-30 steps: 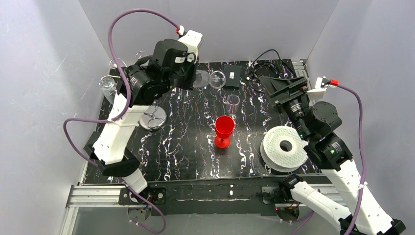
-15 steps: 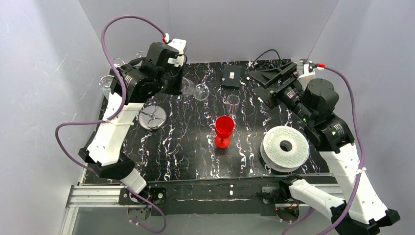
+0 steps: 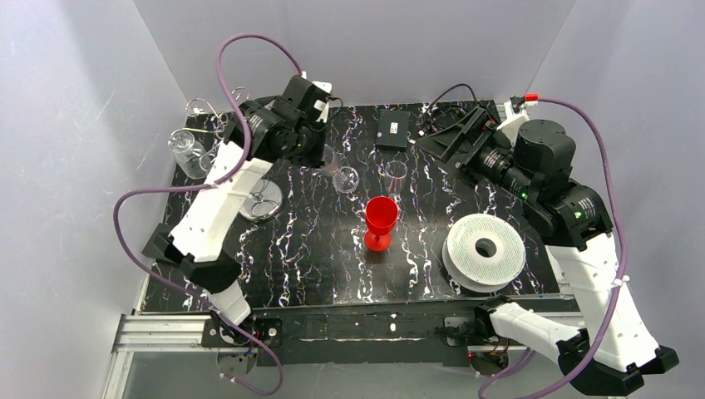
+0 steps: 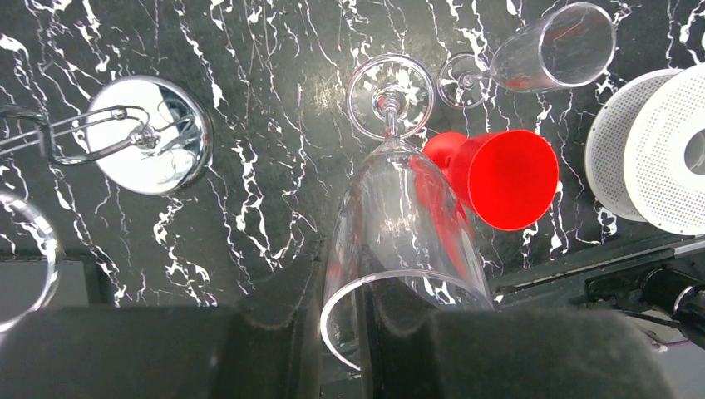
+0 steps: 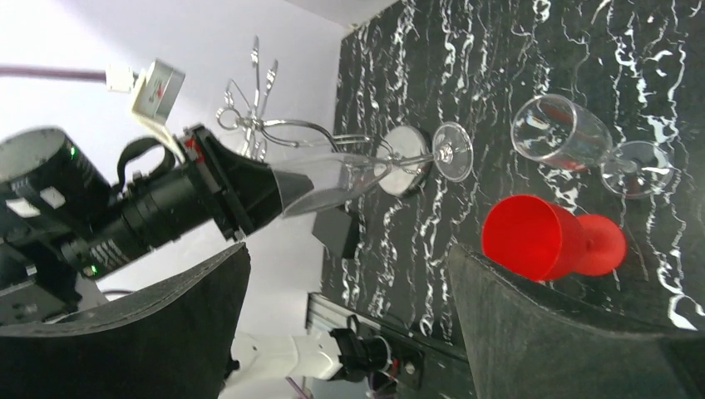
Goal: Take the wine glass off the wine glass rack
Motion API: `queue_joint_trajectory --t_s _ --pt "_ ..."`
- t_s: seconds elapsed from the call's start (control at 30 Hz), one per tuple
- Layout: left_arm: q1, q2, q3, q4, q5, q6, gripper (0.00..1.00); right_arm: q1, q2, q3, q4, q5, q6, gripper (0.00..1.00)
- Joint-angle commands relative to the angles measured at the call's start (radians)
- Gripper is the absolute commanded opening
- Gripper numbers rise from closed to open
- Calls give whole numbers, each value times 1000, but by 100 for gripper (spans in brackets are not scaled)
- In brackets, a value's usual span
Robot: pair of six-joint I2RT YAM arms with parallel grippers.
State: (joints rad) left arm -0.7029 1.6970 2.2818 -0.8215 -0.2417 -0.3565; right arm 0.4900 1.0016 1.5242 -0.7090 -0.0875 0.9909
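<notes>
My left gripper is shut on the bowl of a clear wine glass, clear of the rack. In the left wrist view the fingers pinch the rim of the glass, foot pointing down at the table. I cannot tell whether the foot touches. The wine glass rack, silver wire hooks on a round shiny base, stands to its left; the base also shows in the left wrist view. Another clear glass hangs on the rack. My right gripper is open and empty, raised at the back right.
A red goblet stands mid-table with a small clear glass behind it. A white ridged spool lies at the front right. A black box sits at the back. Grey walls enclose the table.
My left gripper has carried the wine glass from the back down and toward the table's middle, tipping it foot-down. My right arm has lifted and swung toward the back.
</notes>
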Motion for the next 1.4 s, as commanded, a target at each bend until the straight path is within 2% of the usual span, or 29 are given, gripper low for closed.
queue_joint_trajectory --t_s 0.0,0.2,0.33,0.8,1.37 --pt "4 37 -16 -49 15 -36 0 -5 14 62 -54 -64 -93 95" --pt "4 125 10 -71 55 -34 0 -6 91 175 -210 -43 -153 95" --pt "4 184 12 -80 99 -47 0 -5 119 201 -251 -33 -174 95" --pt "-8 233 -146 0 135 -43 0 -6 139 209 -280 4 -199 96" --pt "-55 307 -147 35 82 -8 0 -7 154 220 -283 -7 -208 96"
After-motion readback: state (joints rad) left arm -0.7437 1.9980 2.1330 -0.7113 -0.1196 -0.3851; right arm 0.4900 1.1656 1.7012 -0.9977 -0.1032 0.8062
